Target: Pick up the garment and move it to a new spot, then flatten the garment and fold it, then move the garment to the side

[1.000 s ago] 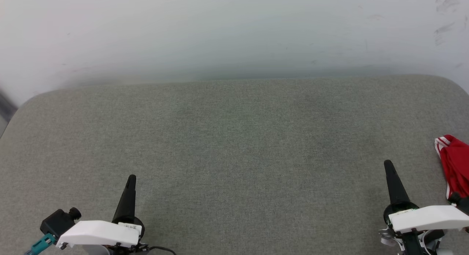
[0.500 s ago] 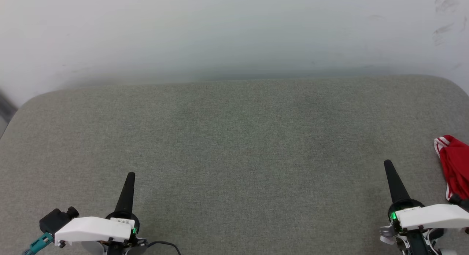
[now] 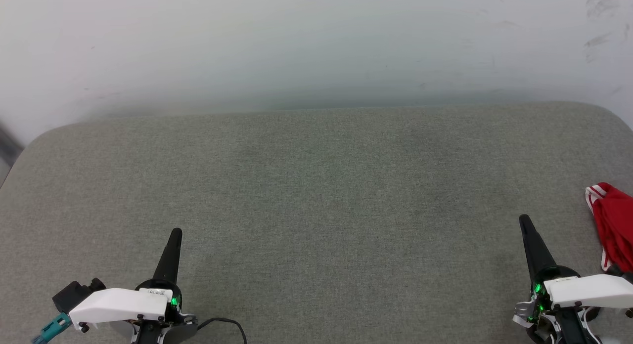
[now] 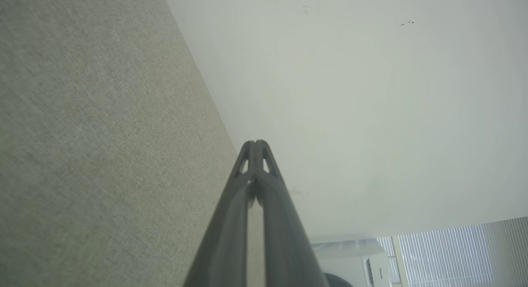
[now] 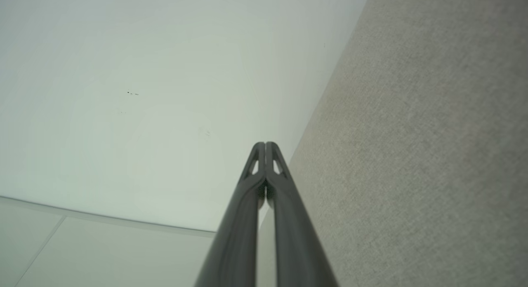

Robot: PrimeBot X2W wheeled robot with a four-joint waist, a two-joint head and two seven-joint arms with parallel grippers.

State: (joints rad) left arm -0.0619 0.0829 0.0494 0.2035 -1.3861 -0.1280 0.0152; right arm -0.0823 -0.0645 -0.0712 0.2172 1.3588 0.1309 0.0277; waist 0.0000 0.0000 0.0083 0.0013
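Just right of right end effector point(image 3: 525, 223), garment point(image 3: 614, 220), apart

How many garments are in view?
1: a crumpled red garment with red-and-white striped trim, at the right edge of the grey fabric surface, partly cut off by the frame.

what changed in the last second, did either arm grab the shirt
Small shifts only: the left gripper crept slightly up the head view, its white housing drifting left; the housing of the right gripper slid slightly right. Green lights came on at both wrists. Nothing was grabbed or released: both pairs of fingers stayed shut and empty, and the garment stayed at the right edge of the grey surface.
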